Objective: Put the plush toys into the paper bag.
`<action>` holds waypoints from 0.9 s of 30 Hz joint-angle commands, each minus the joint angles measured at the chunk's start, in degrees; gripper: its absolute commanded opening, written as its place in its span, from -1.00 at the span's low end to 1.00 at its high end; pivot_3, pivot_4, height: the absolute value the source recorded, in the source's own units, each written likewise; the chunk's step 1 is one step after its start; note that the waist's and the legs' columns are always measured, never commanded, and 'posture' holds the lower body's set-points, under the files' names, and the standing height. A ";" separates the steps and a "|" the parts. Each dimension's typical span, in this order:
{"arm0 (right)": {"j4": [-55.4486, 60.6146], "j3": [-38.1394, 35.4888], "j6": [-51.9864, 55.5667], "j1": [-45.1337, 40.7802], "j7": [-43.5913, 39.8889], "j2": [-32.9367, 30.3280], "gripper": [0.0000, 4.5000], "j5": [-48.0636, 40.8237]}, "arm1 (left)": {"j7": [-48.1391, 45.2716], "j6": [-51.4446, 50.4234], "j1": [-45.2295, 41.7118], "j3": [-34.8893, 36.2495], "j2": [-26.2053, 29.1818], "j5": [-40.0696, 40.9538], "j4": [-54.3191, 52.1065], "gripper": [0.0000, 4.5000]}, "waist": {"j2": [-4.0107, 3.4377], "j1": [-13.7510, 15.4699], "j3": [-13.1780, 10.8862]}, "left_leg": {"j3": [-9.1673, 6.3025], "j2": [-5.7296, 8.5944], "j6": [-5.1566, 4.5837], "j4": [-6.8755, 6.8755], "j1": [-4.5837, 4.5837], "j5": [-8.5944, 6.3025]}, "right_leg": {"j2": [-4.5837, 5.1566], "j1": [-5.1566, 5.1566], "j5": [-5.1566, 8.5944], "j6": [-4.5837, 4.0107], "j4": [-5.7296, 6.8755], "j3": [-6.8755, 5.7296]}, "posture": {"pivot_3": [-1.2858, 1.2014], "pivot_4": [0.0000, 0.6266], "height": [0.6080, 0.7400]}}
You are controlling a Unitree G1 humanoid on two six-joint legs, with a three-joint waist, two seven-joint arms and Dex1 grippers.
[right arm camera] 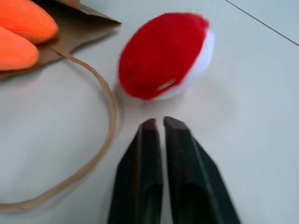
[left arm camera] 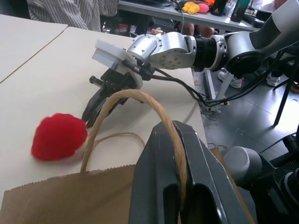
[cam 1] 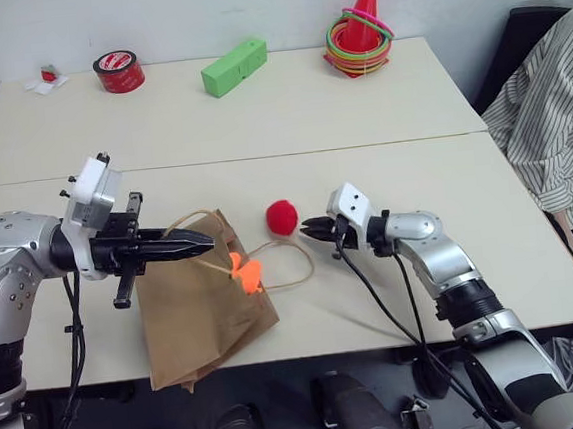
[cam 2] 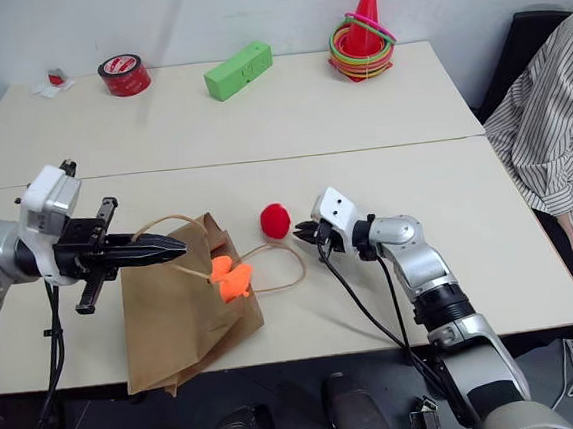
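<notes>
At the near edge of the table, toward seven o'clock, lies the paper bag, brown and creased, its mouth turned toward the table's middle. One cord handle is raised off the bag and pinched in the left gripper, whose black fingers are closed tight on the cord (the left wrist view shows the cord running between them). The second handle lies slack on the table as a loop, toward four o'clock of the bag's mouth. The orange toy sits at the bag's mouth, touching the paper rim; whether it rests inside or only on the lip cannot be told.

Just beyond the slack loop, near the table's middle, the red toy rests on the surface, outside the bag and apart from it. The right gripper is just beside it at three o'clock, fingers pressed together and holding nothing; its tips fall just short of the ball in the right wrist view.

Along the far edge stand, from eleven to one o'clock, a red tape roll, a green block and an orange cone ringed with coloured hoops. A person in a striped shirt sits at three o'clock.
</notes>
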State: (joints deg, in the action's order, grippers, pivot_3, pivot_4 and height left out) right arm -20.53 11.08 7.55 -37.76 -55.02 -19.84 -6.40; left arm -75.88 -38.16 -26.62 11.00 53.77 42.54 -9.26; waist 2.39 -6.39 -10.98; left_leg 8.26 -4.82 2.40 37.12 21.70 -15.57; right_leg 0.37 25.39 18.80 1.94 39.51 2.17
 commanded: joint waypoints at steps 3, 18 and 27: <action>4.80 -3.24 -2.72 -0.96 -4.00 -1.99 -0.99 -4.49 | 0.66 0.25 -0.03 2.10 0.32 1.48 -1.58 -1.00 | 0.00 0.06 0.00 | 0.00 0.01 0.00 0.00 0.00 0.00 | 0.02 0.00 0.00 0.00 -0.01 0.00 | 0.03 -0.52 1.00; -4.11 1.32 3.72 -11.89 2.05 0.35 0.38 2.54 | 1.83 0.82 0.50 2.87 -0.05 1.51 -1.34 -1.00 | 0.00 -0.31 0.00 | 0.03 0.00 0.01 -0.01 -0.03 0.00 | -0.01 0.01 0.00 -0.01 0.02 0.02 | 0.03 -0.52 1.00; -18.89 3.95 1.53 -18.61 3.52 5.73 0.23 7.09 | 2.20 1.19 -0.46 2.36 -0.75 1.05 -0.85 -1.00 | 0.00 -0.25 0.00 | 0.05 0.01 -0.01 -0.02 -0.02 -0.01 | 0.04 0.01 0.00 -0.01 -0.02 0.02 | 0.03 -0.52 1.00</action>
State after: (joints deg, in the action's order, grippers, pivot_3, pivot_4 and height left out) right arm -39.22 15.86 10.90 -54.34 -51.73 -14.72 0.84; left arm -73.75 -37.80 -26.18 12.41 52.83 42.96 -9.30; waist 2.39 -6.64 -10.98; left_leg 8.31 -4.81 2.39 37.11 21.68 -15.58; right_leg 0.41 25.39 18.81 1.93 39.49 2.19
